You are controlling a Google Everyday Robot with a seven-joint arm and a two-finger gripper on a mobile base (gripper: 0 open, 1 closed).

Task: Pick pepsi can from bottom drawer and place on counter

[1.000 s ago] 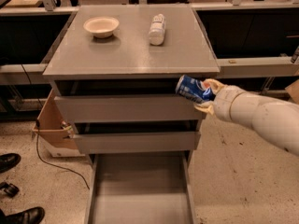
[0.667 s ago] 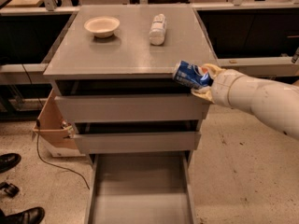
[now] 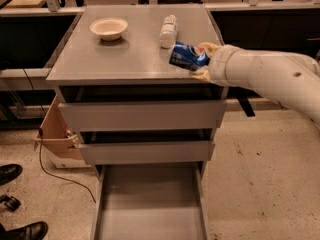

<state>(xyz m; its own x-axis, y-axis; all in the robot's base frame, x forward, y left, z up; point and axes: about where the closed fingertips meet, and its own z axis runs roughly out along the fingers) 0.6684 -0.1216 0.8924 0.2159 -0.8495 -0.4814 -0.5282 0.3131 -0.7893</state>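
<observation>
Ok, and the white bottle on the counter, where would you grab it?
Across the middle of the bottle, coming straight down: it seems to lie on its side on the counter, long axis front to back. The pincer, over the counter near its front edge, is shut on the can.

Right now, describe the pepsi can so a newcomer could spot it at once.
Look at the grey counter, toward its right front edge. There the gripper, reaching in from the right, is shut on the pepsi can, held tilted over the surface. It is small and blue with white and red markings, unlike the white bottle behind it.
</observation>
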